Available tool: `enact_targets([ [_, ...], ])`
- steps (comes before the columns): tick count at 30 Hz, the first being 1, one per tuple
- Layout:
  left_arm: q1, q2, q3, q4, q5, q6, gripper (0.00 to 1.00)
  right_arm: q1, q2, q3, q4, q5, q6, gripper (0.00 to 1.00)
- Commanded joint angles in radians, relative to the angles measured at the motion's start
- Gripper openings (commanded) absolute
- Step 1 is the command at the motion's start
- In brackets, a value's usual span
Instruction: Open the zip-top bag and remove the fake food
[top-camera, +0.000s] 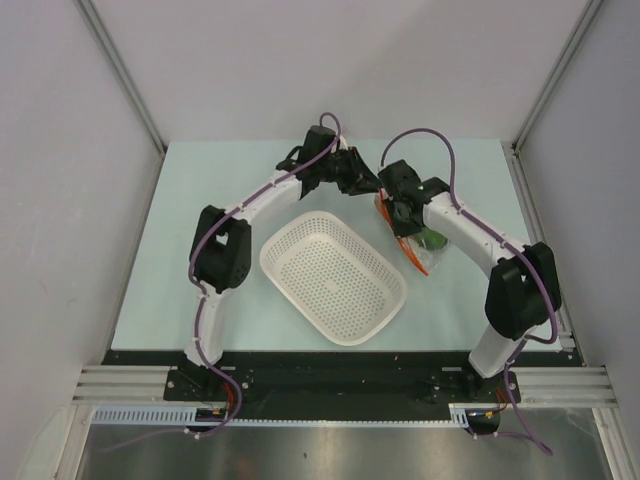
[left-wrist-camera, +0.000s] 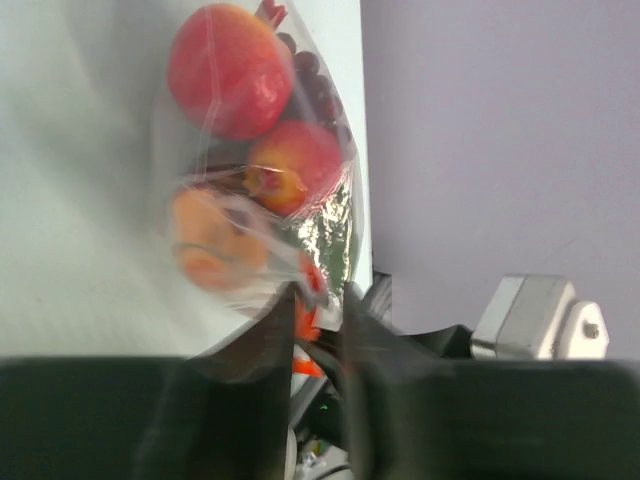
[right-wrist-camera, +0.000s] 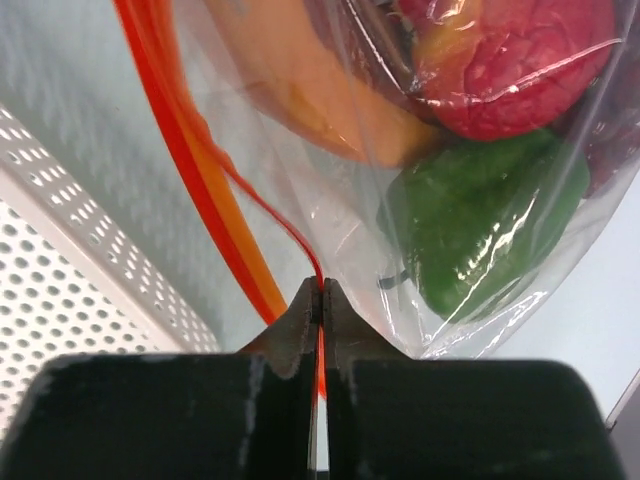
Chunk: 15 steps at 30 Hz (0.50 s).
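Note:
The zip-top bag (top-camera: 420, 258) lies right of the basket, its orange-red zipper strip (right-wrist-camera: 190, 150) facing the basket. Inside it are a green bell pepper (right-wrist-camera: 480, 220), a red round fruit (right-wrist-camera: 510, 60) and an orange piece (right-wrist-camera: 320, 90). The left wrist view shows two red fruits (left-wrist-camera: 228, 68), the orange piece (left-wrist-camera: 215, 250) and dark grapes (left-wrist-camera: 315, 85). My right gripper (right-wrist-camera: 321, 290) is shut on one thin lip of the zipper strip. My left gripper (left-wrist-camera: 318, 300) is at the bag's far end, its jaws narrowly apart with the strip's end loose between them. Both grippers meet in the top view: left (top-camera: 368, 188), right (top-camera: 398, 212).
A white perforated basket (top-camera: 333, 277) stands at the table's middle, just left of the bag; its rim shows in the right wrist view (right-wrist-camera: 60, 300). Grey walls close the table at the back and on both sides.

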Motion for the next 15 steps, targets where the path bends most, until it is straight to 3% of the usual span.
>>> enact_targets([
  [1, 0.028, 0.015, 0.207, -0.128, 0.008, 0.079, 0.39, -0.025, 0.022, 0.16, -0.034, -0.017, 0.096, 0.0],
  [3, 0.035, 0.005, 0.258, -0.185, -0.013, 0.155, 0.48, -0.047, 0.045, 0.235, -0.071, -0.054, 0.13, 0.0],
  [5, 0.037, -0.024, 0.252, -0.245, -0.051, 0.243, 0.5, -0.073, 0.073, 0.276, -0.109, -0.096, 0.156, 0.0],
  [8, 0.038, -0.119, 0.105, -0.218, -0.077, 0.345, 0.51, -0.108, 0.102, 0.348, -0.161, -0.163, 0.168, 0.0],
  [11, 0.032, -0.236, -0.056, -0.106, -0.045, 0.376, 0.38, -0.131, 0.122, 0.41, -0.2, -0.211, 0.165, 0.0],
  [12, 0.022, -0.282, -0.151, -0.024, -0.029, 0.379, 0.28, -0.134, 0.137, 0.442, -0.21, -0.223, 0.164, 0.0],
  [15, -0.032, -0.324, -0.271, 0.078, 0.024, 0.385, 0.24, -0.143, 0.168, 0.485, -0.25, -0.274, 0.153, 0.0],
])
